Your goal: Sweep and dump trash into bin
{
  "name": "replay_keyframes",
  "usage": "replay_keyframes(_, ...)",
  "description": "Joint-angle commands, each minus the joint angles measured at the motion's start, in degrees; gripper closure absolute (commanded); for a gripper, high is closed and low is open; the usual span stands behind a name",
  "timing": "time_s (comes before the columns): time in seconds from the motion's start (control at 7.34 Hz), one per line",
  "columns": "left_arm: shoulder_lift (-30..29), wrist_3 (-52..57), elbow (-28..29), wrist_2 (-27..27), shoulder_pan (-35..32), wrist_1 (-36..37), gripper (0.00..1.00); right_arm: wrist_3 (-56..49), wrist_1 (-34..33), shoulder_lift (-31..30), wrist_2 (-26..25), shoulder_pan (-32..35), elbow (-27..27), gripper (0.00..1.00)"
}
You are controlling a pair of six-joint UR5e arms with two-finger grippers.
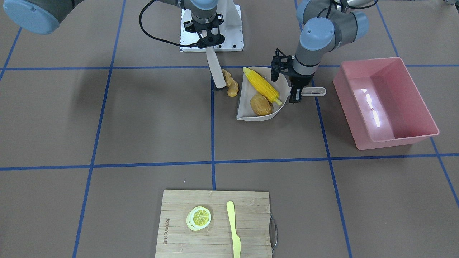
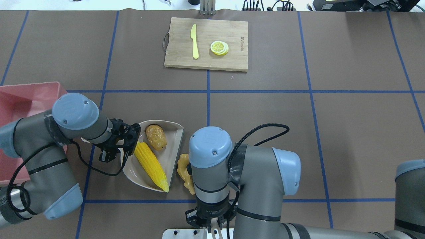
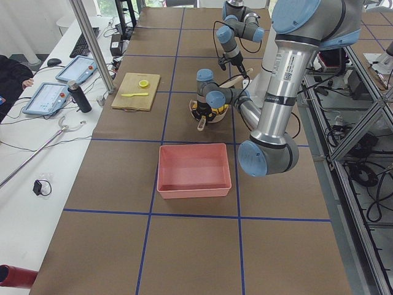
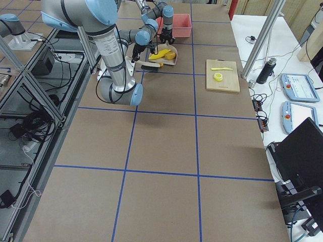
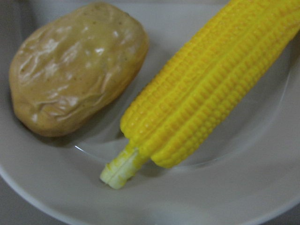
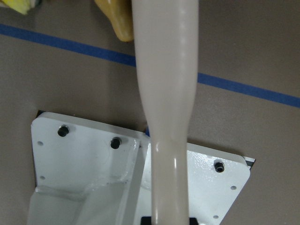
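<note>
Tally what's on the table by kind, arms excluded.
Toy foods: 4 (corn, potato, ginger, lemon)
Sweeping tools: 2 (dustpan, brush)
Knife: 1
Board: 1
Bin: 1
Total: 9

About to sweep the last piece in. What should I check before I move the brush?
1. Long yellow corn cob in beige handled dustpan: ok.
2. Rounded brown potato in dustpan: ok.
3. Knobbly tan ginger root in dustpan: not ok, on the table beside its open edge.
4. Right gripper shut on beige-handled brush, ginger between it and dustpan: ok.
5. Left gripper shut on dustpan rim by the handle: ok.
6. Large pink plastic bin upright, empty: ok.
</note>
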Motion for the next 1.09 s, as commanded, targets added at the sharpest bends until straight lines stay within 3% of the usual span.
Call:
replay_keyframes(0.0,0.0,0.0,0.0,0.0,0.1,0.0,1.00,-0.8,2.7,5.8,0.5,1.3,-7.2,1.00)
replay_keyframes(0.27,0.0,0.0,0.1,0.0,0.1,0.0,1.00,-0.8,3.9,14.8,3.6,4.3,-17.6,1.00)
replay_keyframes(0.95,0.0,0.0,-0.1,0.0,0.0,-0.1,1.00,-0.4,3.3,17.0,7.5,7.9,-18.1,1.00)
